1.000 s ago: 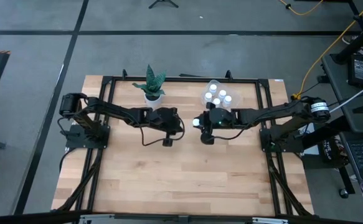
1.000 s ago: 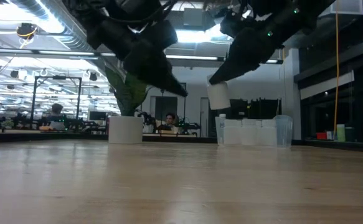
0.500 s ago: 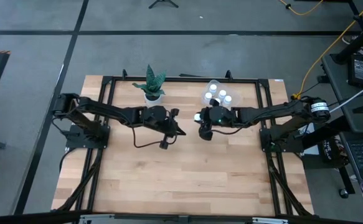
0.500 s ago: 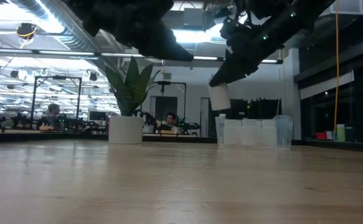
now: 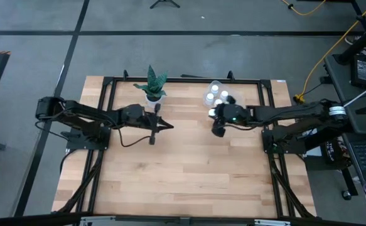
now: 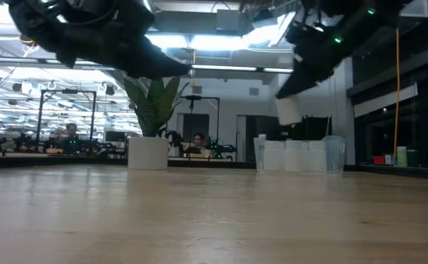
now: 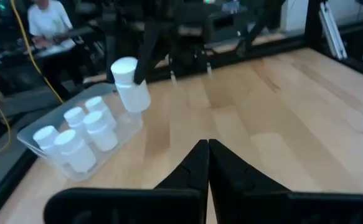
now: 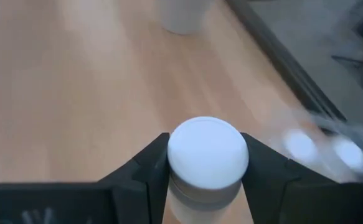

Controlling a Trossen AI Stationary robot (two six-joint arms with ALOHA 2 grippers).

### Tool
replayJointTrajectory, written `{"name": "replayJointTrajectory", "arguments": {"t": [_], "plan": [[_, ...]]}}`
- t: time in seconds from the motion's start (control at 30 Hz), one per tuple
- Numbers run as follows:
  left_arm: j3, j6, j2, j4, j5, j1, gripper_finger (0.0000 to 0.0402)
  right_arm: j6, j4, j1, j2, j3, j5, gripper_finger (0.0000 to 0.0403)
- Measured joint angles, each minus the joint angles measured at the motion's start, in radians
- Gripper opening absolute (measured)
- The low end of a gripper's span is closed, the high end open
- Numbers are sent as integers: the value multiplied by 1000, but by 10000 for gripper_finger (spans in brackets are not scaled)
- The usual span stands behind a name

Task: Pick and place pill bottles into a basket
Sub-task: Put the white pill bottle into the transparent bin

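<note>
Pill bottles, small white cylinders with white caps, number six: five stand in the shallow clear plastic basket (image 5: pixel 220 92) at the far edge of the table, and one small white pill bottle (image 6: pixel 288 110) hangs in the air just near of the basket, pinched between the jaws of the right gripper (image 8: pixel 207 163). The left gripper (image 7: pixel 207 155) hovers above the table's left-centre, its jaws pressed together on nothing. The light wooden plank table (image 5: pixel 183 169) sits in a black metal frame on a grey concrete floor (image 5: pixel 170 50). A white pot with a green plant (image 5: pixel 153 88) stands at the far edge, left of the basket. Behind the table, the low view shows a lit workshop with desks and seated people (image 6: pixel 199 143).
</note>
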Motion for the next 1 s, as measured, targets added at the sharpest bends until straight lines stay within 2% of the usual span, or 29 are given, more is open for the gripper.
{"name": "replayJointTrajectory", "arguments": {"t": [0.13, 0.3, 0.37, 0.47, 1.0], "plan": [[-38, -10, -29, 19, 0, 3, 2, 33, 33, -15, -121, -100, 88, 155], [-43, -10, -24, 20, -3, 3, 2, 48, 64, -43, -243, -186, 111, 155], [-43, -10, -23, 20, -7, 3, 5, 50, 93, -62, -271, -213, 151, 155], [-43, -26, -23, 20, -8, 3, 5, 74, 135, -96, -285, -248, 198, 155], [-43, -63, -23, 0, -8, 3, 8, 102, 193, -172, -285, -313, 198, 155]]}}
